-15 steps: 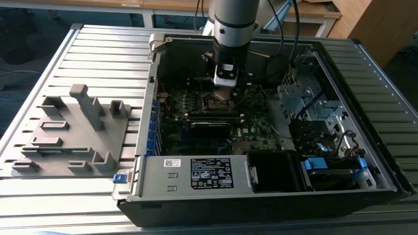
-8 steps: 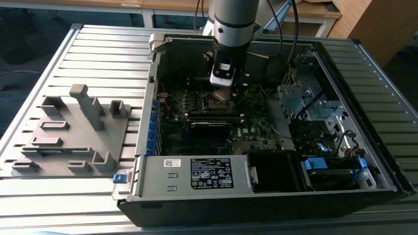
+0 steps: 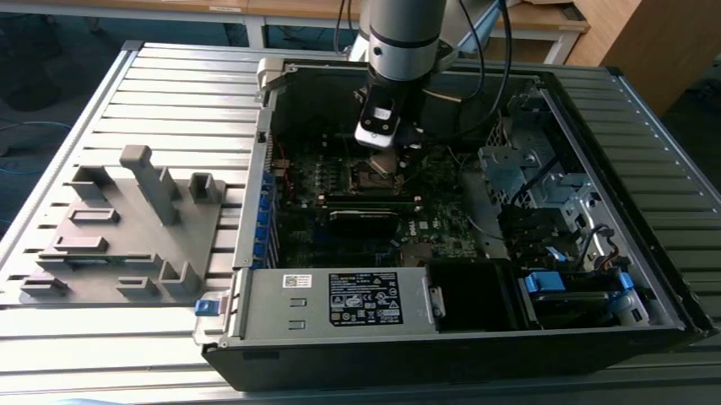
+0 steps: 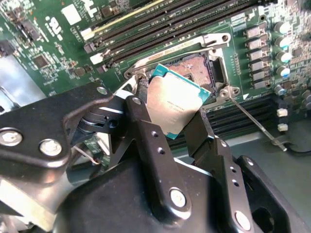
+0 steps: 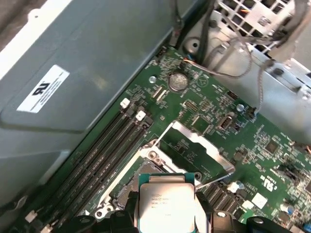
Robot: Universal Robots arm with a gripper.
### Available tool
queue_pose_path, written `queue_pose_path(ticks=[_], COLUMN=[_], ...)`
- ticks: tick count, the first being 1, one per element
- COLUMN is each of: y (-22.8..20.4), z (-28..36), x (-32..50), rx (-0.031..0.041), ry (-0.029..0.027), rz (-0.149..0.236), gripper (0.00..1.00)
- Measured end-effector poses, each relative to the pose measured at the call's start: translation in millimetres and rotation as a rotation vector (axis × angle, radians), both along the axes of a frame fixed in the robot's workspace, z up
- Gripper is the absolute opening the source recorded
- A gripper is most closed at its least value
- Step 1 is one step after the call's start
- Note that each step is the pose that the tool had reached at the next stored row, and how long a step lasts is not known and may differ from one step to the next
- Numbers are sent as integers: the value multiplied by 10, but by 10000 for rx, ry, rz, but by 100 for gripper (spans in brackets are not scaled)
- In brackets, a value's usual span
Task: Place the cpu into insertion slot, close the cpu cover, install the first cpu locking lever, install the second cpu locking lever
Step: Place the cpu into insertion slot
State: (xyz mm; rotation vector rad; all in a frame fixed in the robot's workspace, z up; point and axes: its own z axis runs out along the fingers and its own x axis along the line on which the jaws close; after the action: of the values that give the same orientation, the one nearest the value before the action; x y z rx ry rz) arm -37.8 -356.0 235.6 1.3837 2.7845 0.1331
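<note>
My gripper [image 4: 170,109] is shut on the cpu [image 4: 175,104], a thin square chip with a silvery face, held by two opposite edges. The chip hangs tilted just above the insertion slot [image 4: 199,68], whose dark centre shows past its far edge. In the first wrist view the cpu [image 5: 165,204] covers most of the insertion slot [image 5: 127,190], and the cpu cover [image 5: 197,140] stands swung open beyond it. A thin locking lever [image 4: 252,121] sticks out beside the socket, released. In the exterior view the gripper [image 3: 383,156] is low inside the case over the insertion slot [image 3: 376,175].
The open computer case [image 3: 631,93] walls in the motherboard. Memory slots [image 4: 160,26] run along one side of the socket. Loose cables [image 5: 233,53] and a drive cage [image 3: 529,169] lie on the exterior view's right. A grey fixture [image 3: 124,228] sits on the table at its left.
</note>
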Motion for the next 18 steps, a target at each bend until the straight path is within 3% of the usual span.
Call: queue_pose_path(ticks=[15, 18], y=[0, 0], z=[-4, -4], x=[0, 0], rx=[-1, -1], ry=[0, 1], rz=[-1841, -1979], gripper=[54, 54])
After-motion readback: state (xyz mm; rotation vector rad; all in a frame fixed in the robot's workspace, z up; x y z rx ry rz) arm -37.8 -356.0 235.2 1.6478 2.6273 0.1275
